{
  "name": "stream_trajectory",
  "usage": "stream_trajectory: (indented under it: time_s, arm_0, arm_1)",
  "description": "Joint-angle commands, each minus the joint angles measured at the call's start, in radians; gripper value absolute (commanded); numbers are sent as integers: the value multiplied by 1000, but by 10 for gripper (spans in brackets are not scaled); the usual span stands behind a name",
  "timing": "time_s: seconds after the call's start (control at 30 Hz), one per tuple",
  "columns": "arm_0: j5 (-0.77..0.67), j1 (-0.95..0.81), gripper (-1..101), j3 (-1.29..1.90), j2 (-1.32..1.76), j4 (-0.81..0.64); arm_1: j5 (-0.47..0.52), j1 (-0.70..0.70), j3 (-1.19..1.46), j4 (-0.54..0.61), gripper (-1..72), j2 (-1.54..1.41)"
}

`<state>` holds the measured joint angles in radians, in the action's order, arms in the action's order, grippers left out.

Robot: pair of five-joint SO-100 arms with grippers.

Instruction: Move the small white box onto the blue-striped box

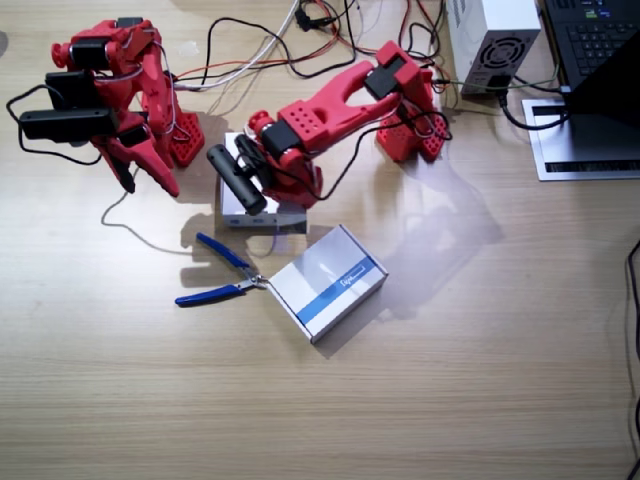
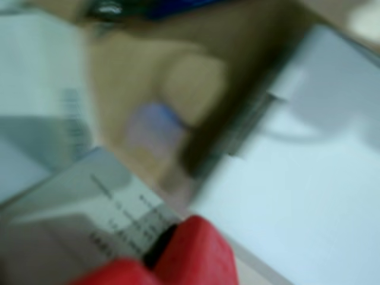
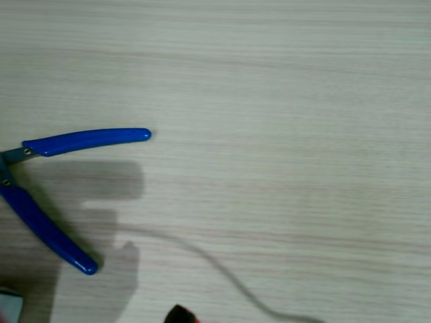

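- Left tool hangs low over the plain white flat box. In a wrist view its red jaw tips sit right at a pale carton face with rows of small print, which I take for the small white box. The picture is too smeared for me to tell whether the tool is clenched on it or only beside it.
- That carton looks like thin card: light, stiff along its edges, easily dented. I would take it across its short width with a gentle squeeze, since smooth card can slip.
- Just past the flat box lies the blue-striped box, flat matte cardboard set askew on the counter, its broad top bare and level enough to land on.
- Beside it lie blue-handled pliers, handles spread, glossy plastic grips.
- Well apart, the right tool points down at the wood-grain counter; I cannot tell how its jaws stand.
- Farthest back are tangled cables and a laptop.
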<state>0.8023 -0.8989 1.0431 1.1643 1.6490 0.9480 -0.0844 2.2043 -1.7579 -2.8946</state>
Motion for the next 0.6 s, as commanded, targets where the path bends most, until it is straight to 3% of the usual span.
stream_trajectory:
  time_s: [0.0, 0.23, 0.27, 0.33, 0.37, 0.57]
  arm_0:
    - [66, 156, 92, -97, 80, 28]
    - [130, 345, 96, -242, -153, 28]
    - [130, 342, 129, -233, -160, 28]
    - [126, 321, 308, -210, -160, 28]
    - [118, 310, 351, -209, -160, 28]
    - [89, 242, 439, -184, -133, 28]
  arm_1:
    - [-26, -52, -43, -2, 644, -25]
    - [-35, -58, -43, -2, 644, -25]
    - [-35, -61, -46, 2, 644, -25]
    - [-38, -74, -51, 3, 644, -25]
    - [-43, -80, -52, 3, 644, -25]
    - [-41, -81, -51, 0, 645, -29]
